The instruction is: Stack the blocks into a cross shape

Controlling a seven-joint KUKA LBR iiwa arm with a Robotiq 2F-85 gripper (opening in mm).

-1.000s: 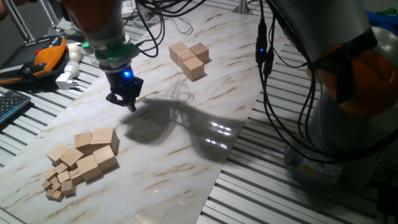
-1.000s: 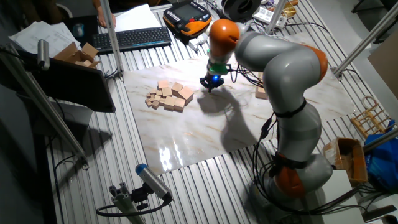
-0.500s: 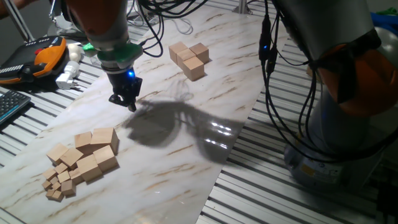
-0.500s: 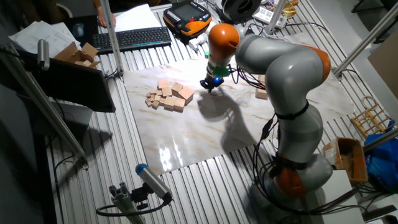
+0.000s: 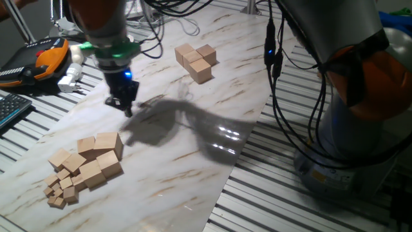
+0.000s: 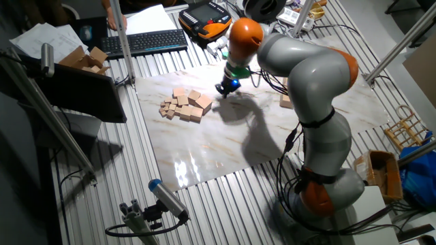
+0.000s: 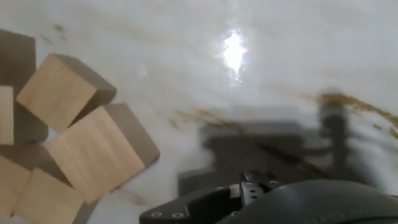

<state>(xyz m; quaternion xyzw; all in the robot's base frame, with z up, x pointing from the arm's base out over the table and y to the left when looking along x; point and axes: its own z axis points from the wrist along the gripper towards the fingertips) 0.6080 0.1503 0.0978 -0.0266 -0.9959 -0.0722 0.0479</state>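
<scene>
A loose pile of blocks (image 5: pixel 96 158) lies at the left on the marble tabletop (image 5: pixel 193 148), the gripper (image 5: pixel 122 106) hangs just past it — jaws shut, nothing visibly held — and more blocks (image 5: pixel 196 59) sit well apart, farther right.

Marble-patterned board (image 5: pixel 193 161) laid over a slatted metal table (image 5: pixel 309 206); tiny wooden cubes (image 5: pixel 58 193) clustered at the board's near left corner. Orange-and-black handheld controller (image 5: pixel 38 61) and white plug (image 5: pixel 69 80) off the board's left edge, black keyboard (image 6: pixel 146 42) and loose papers (image 6: pixel 37 37) further out. Dark cables (image 5: pixel 277 84) hanging at right.
</scene>
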